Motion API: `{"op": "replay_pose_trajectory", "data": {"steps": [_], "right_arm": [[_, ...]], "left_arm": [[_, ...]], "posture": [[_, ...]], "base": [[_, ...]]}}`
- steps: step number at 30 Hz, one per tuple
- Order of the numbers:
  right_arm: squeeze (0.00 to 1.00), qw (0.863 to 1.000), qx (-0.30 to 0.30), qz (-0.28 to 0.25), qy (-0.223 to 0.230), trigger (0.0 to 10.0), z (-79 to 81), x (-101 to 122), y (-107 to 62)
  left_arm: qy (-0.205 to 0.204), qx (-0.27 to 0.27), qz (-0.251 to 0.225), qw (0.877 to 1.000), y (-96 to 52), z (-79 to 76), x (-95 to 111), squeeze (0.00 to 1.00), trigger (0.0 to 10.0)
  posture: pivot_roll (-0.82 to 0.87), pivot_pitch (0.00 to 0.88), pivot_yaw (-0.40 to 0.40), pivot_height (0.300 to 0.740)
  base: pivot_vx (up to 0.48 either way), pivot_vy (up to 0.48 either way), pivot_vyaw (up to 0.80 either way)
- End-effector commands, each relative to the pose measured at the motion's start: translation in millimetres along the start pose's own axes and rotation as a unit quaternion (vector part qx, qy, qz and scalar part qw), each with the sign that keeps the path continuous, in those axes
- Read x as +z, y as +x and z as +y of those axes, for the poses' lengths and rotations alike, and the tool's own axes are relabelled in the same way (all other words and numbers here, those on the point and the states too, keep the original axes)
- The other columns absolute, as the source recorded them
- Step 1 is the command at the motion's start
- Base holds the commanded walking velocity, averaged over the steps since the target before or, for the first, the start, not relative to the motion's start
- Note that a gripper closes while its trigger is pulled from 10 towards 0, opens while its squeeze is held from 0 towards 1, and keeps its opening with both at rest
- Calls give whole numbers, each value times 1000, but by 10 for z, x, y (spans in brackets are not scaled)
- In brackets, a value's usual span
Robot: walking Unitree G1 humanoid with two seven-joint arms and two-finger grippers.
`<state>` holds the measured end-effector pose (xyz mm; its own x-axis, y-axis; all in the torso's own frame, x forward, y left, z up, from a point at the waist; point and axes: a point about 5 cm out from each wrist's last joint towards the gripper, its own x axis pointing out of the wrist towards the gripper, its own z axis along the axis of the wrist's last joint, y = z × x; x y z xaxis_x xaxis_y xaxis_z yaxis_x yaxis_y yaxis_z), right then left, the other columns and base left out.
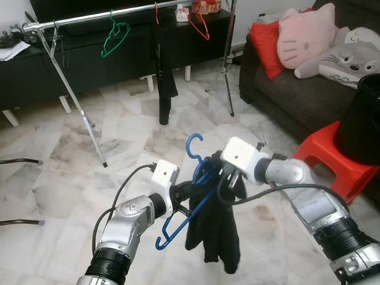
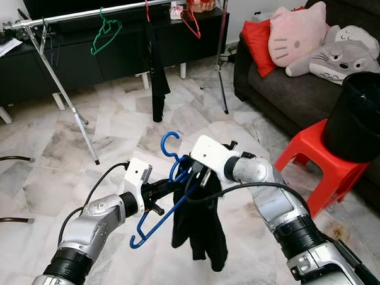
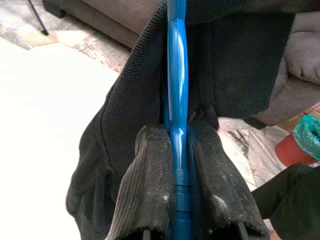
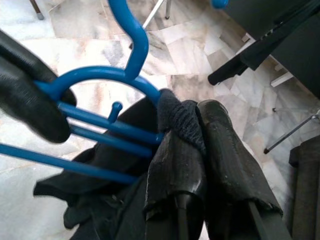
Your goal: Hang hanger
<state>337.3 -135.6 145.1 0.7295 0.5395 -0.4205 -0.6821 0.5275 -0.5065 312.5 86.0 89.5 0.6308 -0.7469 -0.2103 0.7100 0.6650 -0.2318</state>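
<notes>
We see the left gripper (image 3: 177,200) clamping the blue hanger (image 1: 180,215); the right gripper (image 4: 200,165) pinches the black garment (image 1: 216,233) draped on it.

I see glossy, smooth blue plastic on the hanger (image 3: 177,100), catching white highlights. The garment (image 1: 216,233) draped over it is matt black knitted cloth with a fine ribbed weave. My fingers (image 3: 145,190) look like matt black rubber, slightly grainy and scuffed. The rail (image 1: 127,11) is shiny bare metal. The floor (image 1: 133,138) is polished marble tile, veined and reflective.
</notes>
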Motion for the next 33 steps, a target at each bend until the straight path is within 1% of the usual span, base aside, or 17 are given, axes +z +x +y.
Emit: {"op": "replay_pose_trajectory", "data": {"steps": [1,4,6,8,9,12,15,21,29,30,31,32,33], "right_arm": [[0,1000,-10,-12,-3,10000,-70,50,-10],[0,1000,-2,-24,-14,10000,-81,101,2],[0,999,17,-39,-20,10000,-53,161,20],[0,999,17,-39,-20,10000,-53,161,20],[0,998,26,-46,-20,10000,-36,187,25],[0,992,74,-92,-32,10000,84,365,29],[0,988,97,-113,-45,10000,121,437,13],[0,986,110,-115,-52,10000,132,471,-4],[0,988,113,-98,-47,10000,147,395,-21],[808,987,116,-98,-45,10000,160,392,-27],[808,987,117,-99,-44,10000,165,392,-28],[922,987,118,-99,-44,10000,169,393,-28],[1000,987,118,-98,-44,10000,173,394,-28]], "left_arm": [[14,-15,-29,999,31,-38,136,0,10000],[13,-30,-23,999,23,-67,114,0,10000],[12,-47,-14,999,12,-107,76,0,10000],[12,-47,-14,999,12,-107,76,0,10000],[12,-53,-11,998,8,-120,65,0,10000],[11,-54,-10,998,16,-129,52,0,10000],[11,-57,-11,998,25,-138,56,0,10000],[12,-54,-13,998,27,-133,66,0,10000],[12,-50,-13,999,26,-127,58,0,10000],[11,-49,-13,999,26,-126,58,0,10000],[11,-49,-14,999,26,-126,58,0,10000],[11,-49,-14,999,26,-126,58,0,10000],[11,-49,-14,999,26,-125,59,0,10000]], "posture": [[-101,0,-34,740],[-101,0,-34,740],[-101,0,-34,740],[-101,0,-34,740],[-97,0,-34,740],[-100,0,-31,740],[-101,0,-31,740],[-102,0,-31,740],[-103,0,-31,740],[-103,0,-31,740],[-103,0,-31,740],[-103,0,-31,740],[-103,0,-31,740]], "base": [[0,0,0],[0,0,0],[0,0,0],[0,0,0],[0,0,0],[0,0,0],[0,0,0],[0,0,0],[0,0,0],[0,0,0],[0,0,0],[0,0,0],[0,0,0]]}}
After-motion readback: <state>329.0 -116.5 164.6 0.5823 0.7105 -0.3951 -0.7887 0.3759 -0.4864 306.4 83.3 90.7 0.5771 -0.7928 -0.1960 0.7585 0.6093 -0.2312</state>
